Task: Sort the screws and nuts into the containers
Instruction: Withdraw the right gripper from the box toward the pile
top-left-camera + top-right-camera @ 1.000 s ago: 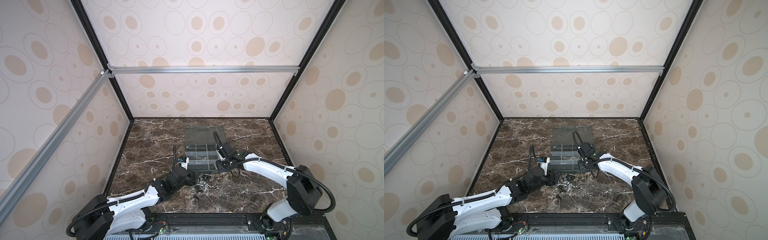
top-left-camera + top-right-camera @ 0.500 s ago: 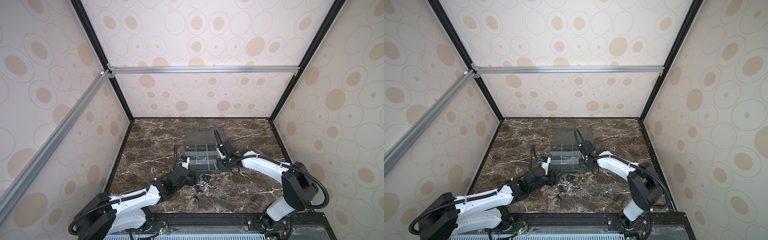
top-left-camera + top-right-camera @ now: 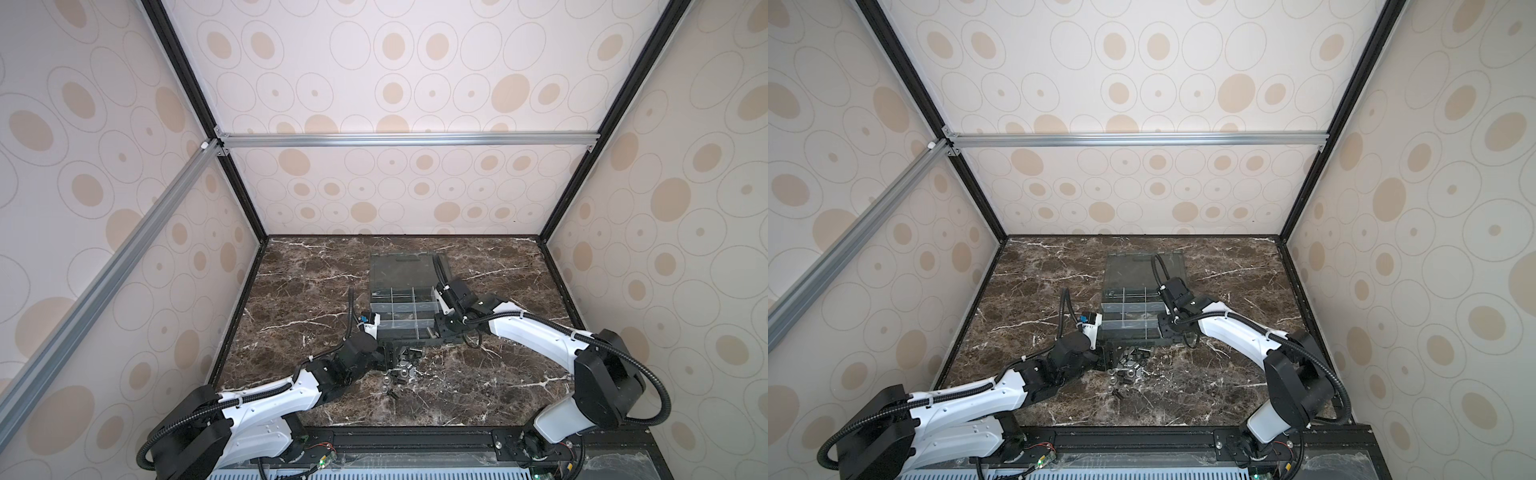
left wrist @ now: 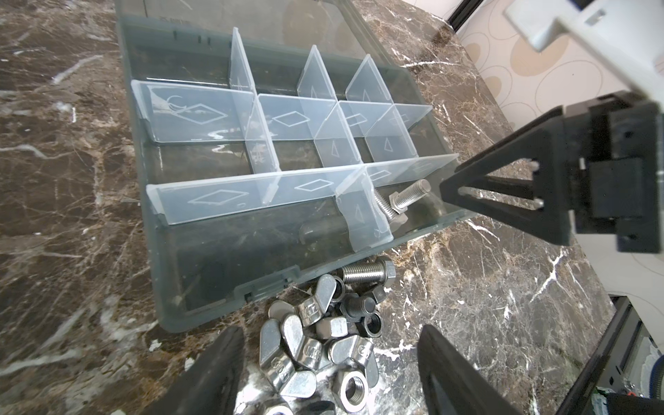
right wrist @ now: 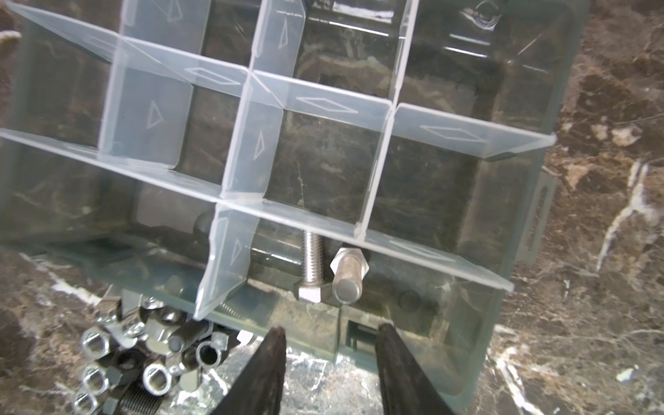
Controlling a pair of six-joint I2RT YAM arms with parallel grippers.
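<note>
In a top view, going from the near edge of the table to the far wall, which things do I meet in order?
The loose pile of screws and nuts → the organizer box → its open clear lid.

The surface [image 4: 503, 287] is gleaming like polished dark brown marble, white-veined and glossy. The organizer box [image 4: 161, 258] is showing smooth, smoky grey translucent plastic. Its dividers [image 4: 215, 201] are looking like clear, faintly frosted plastic with embossed diamonds. Two screws [image 4: 409, 196] in the near right compartment are shining as bright threaded metal. The loose nuts [image 4: 350, 388] are glinting silver, with a few pieces looking matt black. The fingers [image 4: 215, 373] of the left tool [image 4: 330, 330] are appearing as matt black plastic.
</note>
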